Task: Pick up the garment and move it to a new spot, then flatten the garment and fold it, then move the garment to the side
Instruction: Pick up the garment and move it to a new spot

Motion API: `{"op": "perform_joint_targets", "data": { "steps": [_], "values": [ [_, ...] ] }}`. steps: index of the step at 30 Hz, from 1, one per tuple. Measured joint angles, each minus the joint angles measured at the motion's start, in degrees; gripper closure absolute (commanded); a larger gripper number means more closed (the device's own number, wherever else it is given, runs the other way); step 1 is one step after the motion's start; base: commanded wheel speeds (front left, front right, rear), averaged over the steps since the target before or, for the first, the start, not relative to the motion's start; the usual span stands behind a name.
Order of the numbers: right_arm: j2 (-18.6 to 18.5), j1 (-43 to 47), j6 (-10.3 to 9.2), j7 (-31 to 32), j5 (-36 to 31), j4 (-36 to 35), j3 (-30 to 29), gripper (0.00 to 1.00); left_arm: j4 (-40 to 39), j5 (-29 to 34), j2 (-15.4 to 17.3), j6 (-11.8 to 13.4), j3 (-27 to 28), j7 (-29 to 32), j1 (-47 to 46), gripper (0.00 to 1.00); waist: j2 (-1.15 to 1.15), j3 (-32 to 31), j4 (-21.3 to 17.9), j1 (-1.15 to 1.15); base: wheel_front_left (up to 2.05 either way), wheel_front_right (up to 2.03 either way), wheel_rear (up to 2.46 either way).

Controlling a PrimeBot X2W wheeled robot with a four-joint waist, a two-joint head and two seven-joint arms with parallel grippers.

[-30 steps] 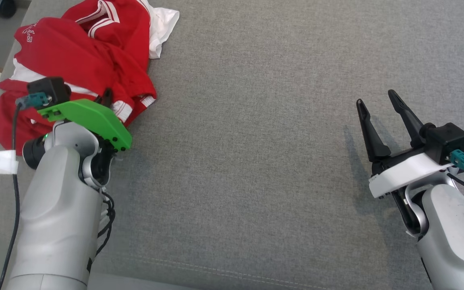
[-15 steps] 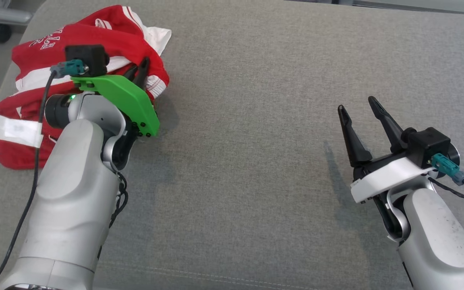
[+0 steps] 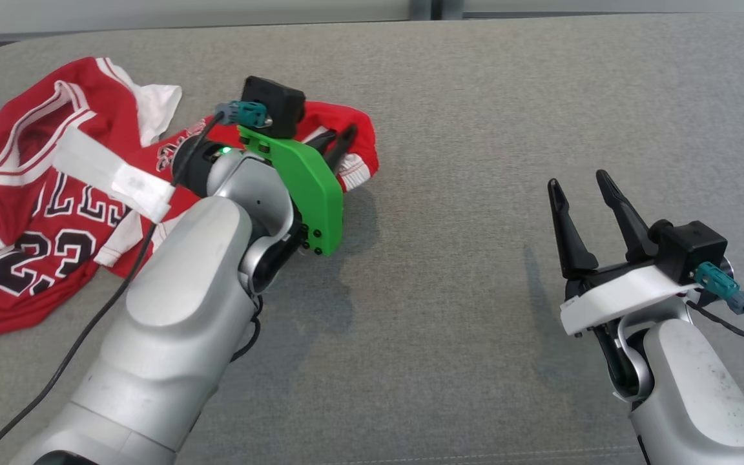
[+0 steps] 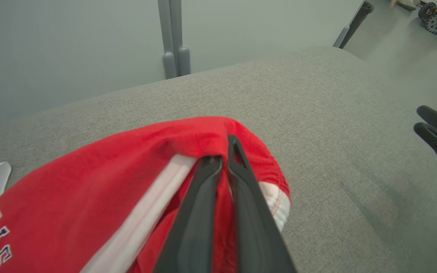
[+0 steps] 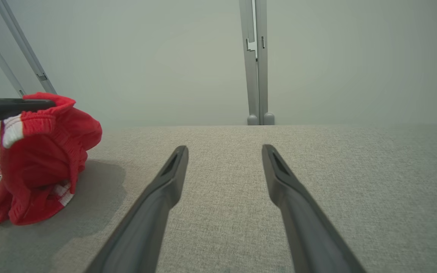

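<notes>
Your left gripper [image 3: 341, 137], jaws pinching the hem of the red shorts [image 3: 42, 213], its long axis lying left-to-right across the grey desk [image 3: 475, 129], your right gripper [image 3: 577, 181], jaws spread

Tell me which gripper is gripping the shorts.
The left gripper, on the green mount, shut on the red shorts; the right gripper is open and holds nothing.

Open grey surface [image 3: 475, 116] centre and right — garment [image 3: 36, 213] heaped left.

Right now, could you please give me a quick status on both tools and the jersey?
Left tool shut on shorts edge, edge raised. Right tool open, empty. Jersey partly spread on grey surface. Nothing seen blocking.
</notes>
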Motion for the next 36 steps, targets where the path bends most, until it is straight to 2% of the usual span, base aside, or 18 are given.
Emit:
{"op": "perform_joint_targets", "data": {
  "steps": [5, 10, 18, 23, 30, 31, 34, 35, 36],
  "values": [
    [0.6, 1.3, -1.31, 0.0, 0.8, -1.3, -1.3, 0.0, -4.7, -4.6, 0.2, -0.1, -7.0, 2.1, -0.6, 1.0, 0.0, -0.5, -3.9, 0.0, 0.0, 0.0, 0.0],
    [0.8, 2.9, -1.41, 0.0, 1.6, -1.8, -1.4, 0.0, -9.6, -10.0, 0.3, -0.5, -12.7, 3.7, -0.7, 1.0, 0.0, -0.9, -8.0, 0.0, 0.0, 0.0, 0.0],
    [1.0, 4.0, -1.41, 0.0, 2.0, -2.2, -0.8, 0.0, -12.8, -14.5, 0.6, -0.4, -17.1, 4.7, -1.1, 1.0, 0.0, -1.2, -13.7, 0.0, 0.0, 0.0, 0.0],
    [1.1, 4.0, -1.19, 0.0, 2.0, -2.0, 1.2, 0.0, -12.6, -15.2, 0.7, 2.4, -18.4, 5.6, -0.2, 1.0, 0.0, -1.2, -17.8, 0.0, 0.0, 0.0, 0.0],
    [1.2, 3.9, -0.74, 0.0, 1.9, -1.6, 1.0, 0.0, -11.8, -17.2, 1.0, 4.9, -20.9, 4.5, 4.0, 1.0, 0.0, -1.0, -22.1, 0.0, 0.0, 0.0, 0.0],
    [1.3, 3.9, -0.71, 0.0, 1.9, -1.6, 1.1, 0.0, -11.6, -17.0, 1.0, 5.2, -20.9, 4.1, 4.0, 0.96, 0.0, -0.9, -22.4, 0.0, 0.0, 0.0, 0.0],
    [1.3, 3.6, -0.24, 0.0, 1.7, -1.6, 1.7, 0.0, -10.4, -16.0, 1.0, 6.7, -20.7, 2.5, 4.0, 0.56, 0.0, -1.1, -22.2, 0.0, 0.0, 0.0, 0.0],
    [1.3, 3.3, -0.24, 0.0, 1.6, -1.6, 1.9, 0.0, -9.9, -15.5, 1.1, 7.0, -20.7, 2.2, 4.0, 0.24, 0.0, -1.2, -22.1, 0.0, 0.0, 0.0, 0.0],
    [1.3, 3.2, -0.23, 0.0, 1.4, -1.6, 2.0, 0.0, -9.8, -15.3, 1.2, 7.3, -20.6, 2.0, 4.0, 0.0, 0.0, -1.3, -22.0, 0.0, 0.0, 0.0, 0.0]
  ]
}}
